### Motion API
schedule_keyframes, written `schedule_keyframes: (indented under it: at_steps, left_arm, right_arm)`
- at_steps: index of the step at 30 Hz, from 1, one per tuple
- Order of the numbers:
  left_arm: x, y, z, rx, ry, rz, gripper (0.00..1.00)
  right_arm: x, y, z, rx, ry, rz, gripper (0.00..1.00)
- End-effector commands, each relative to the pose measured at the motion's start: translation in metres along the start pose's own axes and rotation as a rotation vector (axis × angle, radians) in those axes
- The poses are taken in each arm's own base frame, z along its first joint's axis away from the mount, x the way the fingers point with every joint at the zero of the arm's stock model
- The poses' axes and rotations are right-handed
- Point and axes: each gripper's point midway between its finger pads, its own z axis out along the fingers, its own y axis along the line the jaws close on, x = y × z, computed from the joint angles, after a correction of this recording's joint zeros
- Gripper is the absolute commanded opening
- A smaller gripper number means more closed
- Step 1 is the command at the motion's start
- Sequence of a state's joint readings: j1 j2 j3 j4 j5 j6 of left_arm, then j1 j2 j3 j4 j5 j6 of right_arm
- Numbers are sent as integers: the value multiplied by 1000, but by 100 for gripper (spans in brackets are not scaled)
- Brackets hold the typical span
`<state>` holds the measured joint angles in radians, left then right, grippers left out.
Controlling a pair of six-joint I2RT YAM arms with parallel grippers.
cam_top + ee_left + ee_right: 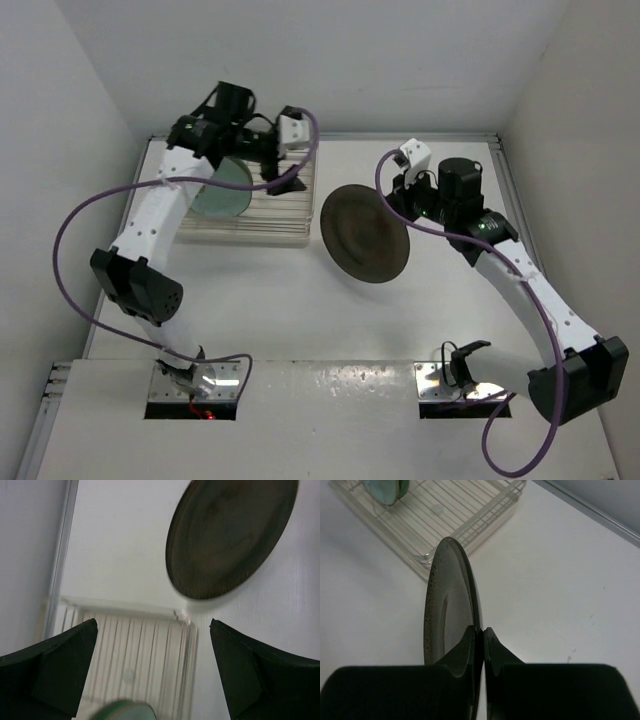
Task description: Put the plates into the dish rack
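Observation:
The dark brown plate hangs on edge above the table, just right of the dish rack. My right gripper is shut on its rim. In the right wrist view the fingertips pinch the brown plate edge-on, with the rack beyond it. A mint-green plate stands upright in the rack's left part, also seen as mint plates at the top left of the right wrist view. My left gripper hovers open over the rack. Its jaws are wide apart with nothing between them, above the rack wires and a green plate edge.
White walls enclose the table on the left, back and right. A raised strip runs along the table's far edge. Purple cables loop beside both arms. The rack's right half holds no plates.

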<state>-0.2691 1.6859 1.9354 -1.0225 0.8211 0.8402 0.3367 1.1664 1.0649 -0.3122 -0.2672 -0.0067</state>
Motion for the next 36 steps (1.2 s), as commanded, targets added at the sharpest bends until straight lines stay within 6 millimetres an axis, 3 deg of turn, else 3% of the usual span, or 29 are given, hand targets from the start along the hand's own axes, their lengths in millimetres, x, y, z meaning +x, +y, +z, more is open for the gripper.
schedule_keyframes:
  at_steps: [1,4,8,12,16,18,21,24,27,28,29,30,36]
  left_arm:
    - [-48,-14,51,83,-94,144,99]
    - [-61,-39,80,189,-137,179,99]
    - [-51,-50,109,231,-100,218,99]
    - [-50,-63,114,269,-94,237,99]
    - [-28,-82,125,326,-24,225,99]
    - [-22,-93,130,357,-6,237,92]
    - [-11,-99,134,381,16,211,72]
    - [-8,-105,131,403,24,190,62]
    - [-7,-111,131,425,29,206,37]
    - [-10,-109,130,420,24,212,14]
    - [-9,-109,130,414,34,203,4]
    - [-11,-106,129,402,39,203,0]
    - [-40,-78,112,274,51,249,0]
  right_arm:
    - [-81,32,-21,-115,-327,-110,0]
    - [-77,47,-17,-171,-337,-125,0]
    - [-86,63,-16,-231,-379,-149,0]
    - [-87,68,-15,-235,-386,-195,0]
    - [-90,71,-16,-242,-399,-209,0]
    - [-91,72,-16,-242,-405,-214,0]
    - [-91,73,-14,-246,-413,-218,0]
    - [-93,72,-16,-237,-423,-224,0]
    - [-93,73,-15,-238,-429,-227,0]
    - [-93,71,-16,-234,-433,-228,0]
    - [-91,72,-15,-237,-428,-223,0]
    - [-91,72,-15,-234,-432,-227,0]
    - [-93,73,-23,-230,-455,-227,0]
